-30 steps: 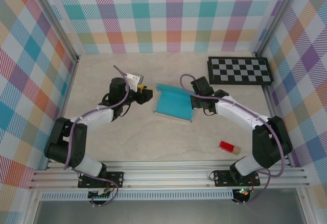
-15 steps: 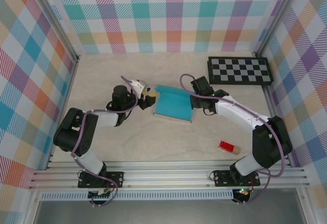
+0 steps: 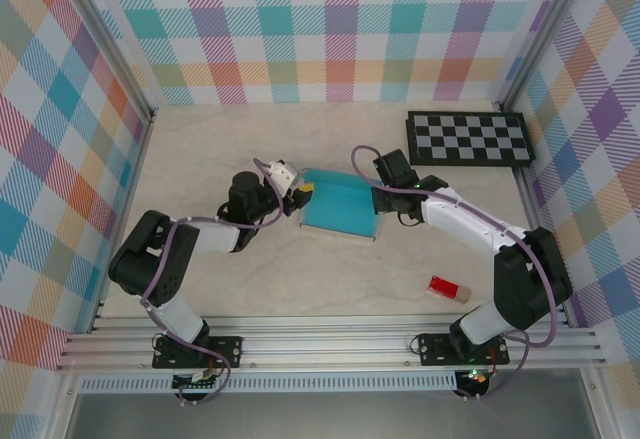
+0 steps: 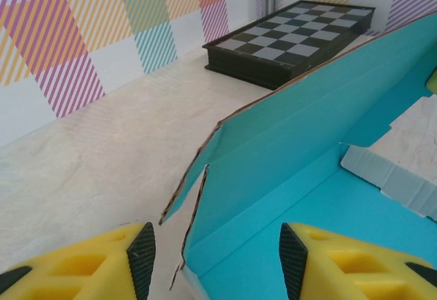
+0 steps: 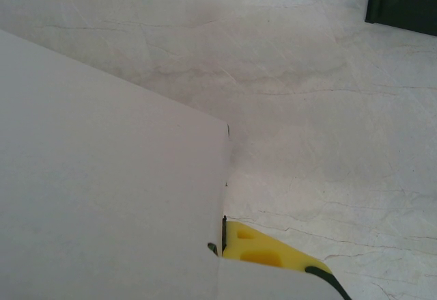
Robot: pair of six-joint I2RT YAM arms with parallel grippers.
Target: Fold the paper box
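Note:
The paper box point(image 3: 338, 205) lies mid-table with its teal face up, its far flap raised and a white edge along the front. My left gripper point(image 3: 300, 196) is at the box's left edge. In the left wrist view it point(image 4: 217, 262) is open, with the box's teal near corner point(image 4: 205, 259) between the yellow fingers. My right gripper point(image 3: 378, 199) is at the box's right edge. The right wrist view shows the card's white face point(image 5: 102, 191) filling the left side, with one yellow finger point(image 5: 270, 247) pressed against its edge. The other finger is hidden behind the card.
A black-and-white checkerboard point(image 3: 468, 139) lies at the back right, and it is also visible far off in the left wrist view point(image 4: 293, 40). A small red block point(image 3: 449, 289) sits at the front right. Plaid walls enclose the table on three sides.
My left arm has moved slightly, turning its gripper at the box's left edge. The right arm and the box have stayed put.

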